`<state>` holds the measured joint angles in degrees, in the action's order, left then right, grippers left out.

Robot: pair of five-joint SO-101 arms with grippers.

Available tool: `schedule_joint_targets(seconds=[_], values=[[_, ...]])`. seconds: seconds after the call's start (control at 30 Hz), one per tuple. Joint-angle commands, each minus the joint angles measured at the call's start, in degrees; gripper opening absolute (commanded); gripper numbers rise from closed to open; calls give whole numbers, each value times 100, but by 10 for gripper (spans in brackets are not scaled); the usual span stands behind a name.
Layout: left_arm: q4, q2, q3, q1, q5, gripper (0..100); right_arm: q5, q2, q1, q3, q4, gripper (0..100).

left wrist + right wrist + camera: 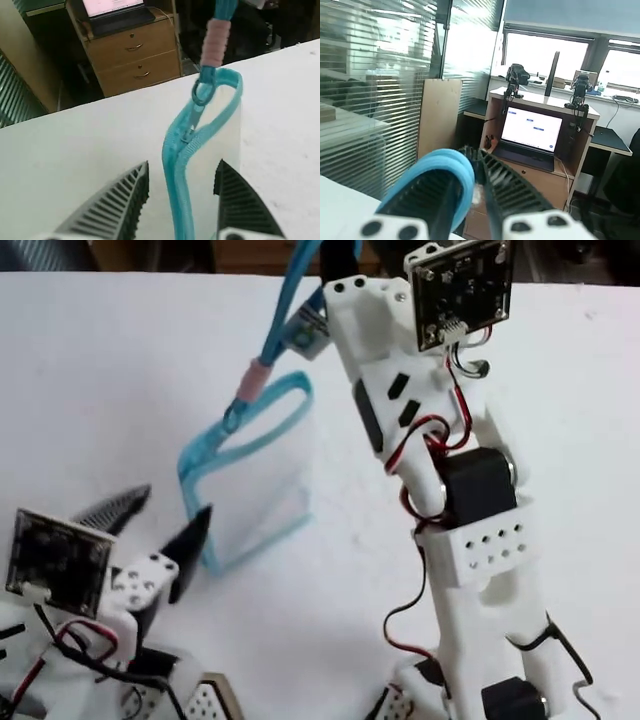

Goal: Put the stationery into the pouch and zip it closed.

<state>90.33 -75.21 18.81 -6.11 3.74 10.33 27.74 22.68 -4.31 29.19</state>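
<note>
Resting the clear pouch (262, 490) on the white table (100, 370), at about 9 o'clock from the middle of the high view, with the blue zipper (176, 200) turned upward. Showing, in the left wrist view, a joined part of the zipper on the near side of the slider (189, 132) and an open loop on the far side. Therefore judging the closing as begun but not finished.

Pinching the blue strap (290, 300) with the right gripper (474, 152), shut narrowly on it, above the table toward 12 o'clock. Probably choosing this hold because of the small slider: reaching it through the pink sleeve (215, 42) and the ring (200, 92), for pulling in line with the zipper, toward 1 o'clock.

Placing the left gripper (172, 505) at 8 o'clock, wide open, with one finger on each side of the near end of the pouch; whether touching it, cannot tell. Probably standing there for clamping that end, thus preventing the whole pouch from sliding after the strap.
</note>
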Motion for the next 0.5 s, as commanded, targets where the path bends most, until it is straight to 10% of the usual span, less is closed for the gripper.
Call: schedule_joint_targets(seconds=[0.0, 0.47], values=[[-149, 31, 26, 207, 44, 229, 185, 207, -22, 18, -22, 15], [-1380, 31, 1644, 136, 79, 226, 176, 180, -13, 35, -31, 15]])
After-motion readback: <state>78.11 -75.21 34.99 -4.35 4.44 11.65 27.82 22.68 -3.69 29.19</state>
